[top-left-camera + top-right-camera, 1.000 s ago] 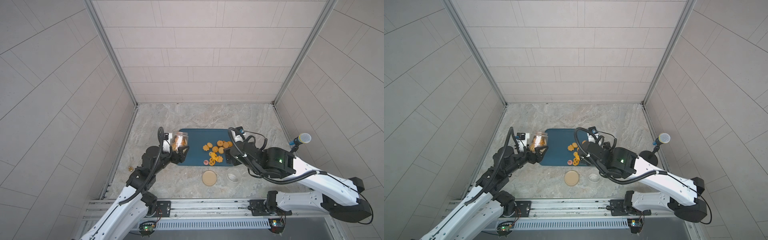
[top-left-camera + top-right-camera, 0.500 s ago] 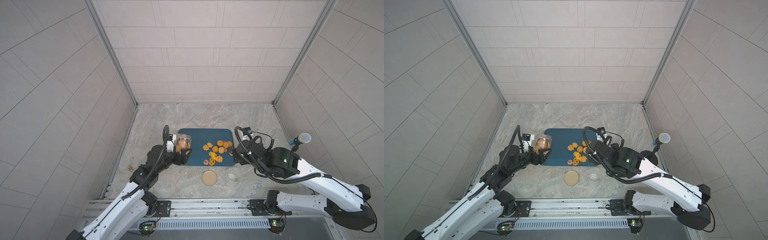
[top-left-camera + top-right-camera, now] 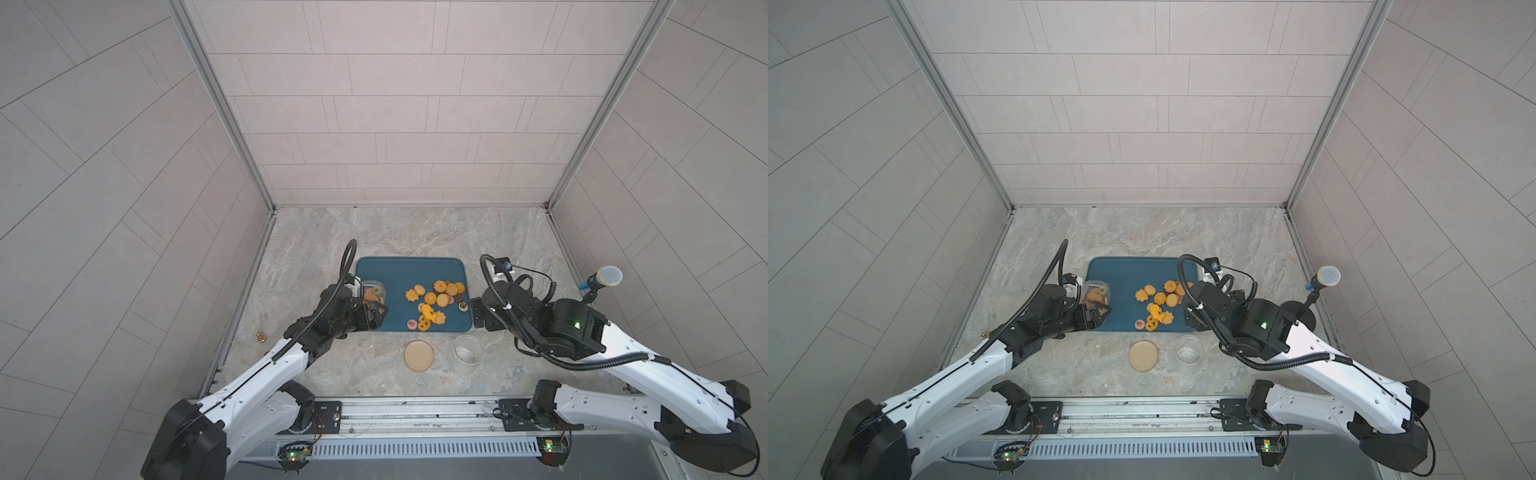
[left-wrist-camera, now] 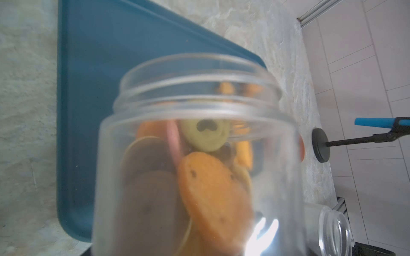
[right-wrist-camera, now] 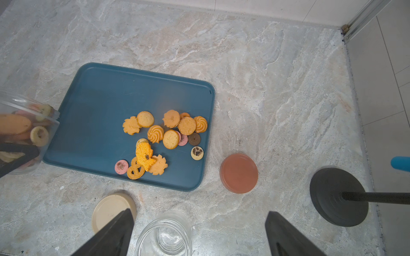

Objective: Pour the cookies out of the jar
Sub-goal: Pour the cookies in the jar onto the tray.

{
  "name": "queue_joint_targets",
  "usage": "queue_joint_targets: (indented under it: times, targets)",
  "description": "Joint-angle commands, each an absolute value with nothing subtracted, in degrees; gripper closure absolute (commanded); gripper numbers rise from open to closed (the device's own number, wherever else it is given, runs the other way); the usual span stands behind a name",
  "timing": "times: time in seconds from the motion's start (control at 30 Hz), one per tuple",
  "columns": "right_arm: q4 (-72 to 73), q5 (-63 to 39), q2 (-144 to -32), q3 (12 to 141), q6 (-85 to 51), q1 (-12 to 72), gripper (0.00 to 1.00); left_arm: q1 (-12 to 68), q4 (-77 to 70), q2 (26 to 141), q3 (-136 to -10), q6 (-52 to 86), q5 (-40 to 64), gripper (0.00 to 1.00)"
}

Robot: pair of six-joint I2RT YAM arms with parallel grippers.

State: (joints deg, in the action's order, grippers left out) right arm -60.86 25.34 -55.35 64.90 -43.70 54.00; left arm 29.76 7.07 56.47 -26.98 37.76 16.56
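Observation:
A clear lidless jar [image 3: 372,293] [image 3: 1096,293] holding several cookies [image 4: 210,188] sits over the left edge of the blue tray [image 3: 399,274] [image 5: 99,99]. My left gripper [image 3: 376,311] [image 3: 1099,311] is shut on the jar's body. One of its dark fingers [image 5: 17,153] crosses the jar [image 5: 24,133] in the right wrist view. In the left wrist view the jar [image 4: 199,155] hides the jaws. More cookies [image 3: 436,301] [image 5: 162,137] lie loose on the tray's right half. My right gripper [image 3: 478,313] [image 5: 199,212] hangs open and empty by the tray's right edge.
An empty clear jar [image 3: 467,351] [image 5: 164,237] and a beige lid [image 3: 418,356] [image 5: 111,208] lie in front of the tray. An orange-pink lid [image 5: 239,172] lies to the tray's right. A microphone on a black stand [image 3: 602,282] [image 5: 337,195] is at the far right.
My left arm has carried the jar a little to the right and lower, at the tray's left edge. My right arm has drawn back to the right, off the tray.

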Motion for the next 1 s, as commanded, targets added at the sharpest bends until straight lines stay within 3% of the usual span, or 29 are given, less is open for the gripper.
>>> queue_joint_targets:
  times: [0.0,0.23,0.53,0.97]
  targets:
    - [-60.7,25.0,-54.4,63.9,-43.6,53.4,0.03,29.8,3.5,58.5,-30.3,38.6,17.3,1.00]
    - [-60.2,24.2,-53.7,63.2,-43.4,52.6,0.03,29.7,3.9,67.2,-33.0,40.1,20.5,1.00]
    - [-60.5,23.5,-52.8,63.4,-43.6,51.5,0.03,27.2,18.8,78.9,-43.7,43.5,25.4,1.00]
    - [-61.9,23.8,-52.7,65.2,-43.8,50.7,0.03,26.1,28.1,79.0,-48.9,49.1,25.7,1.00]
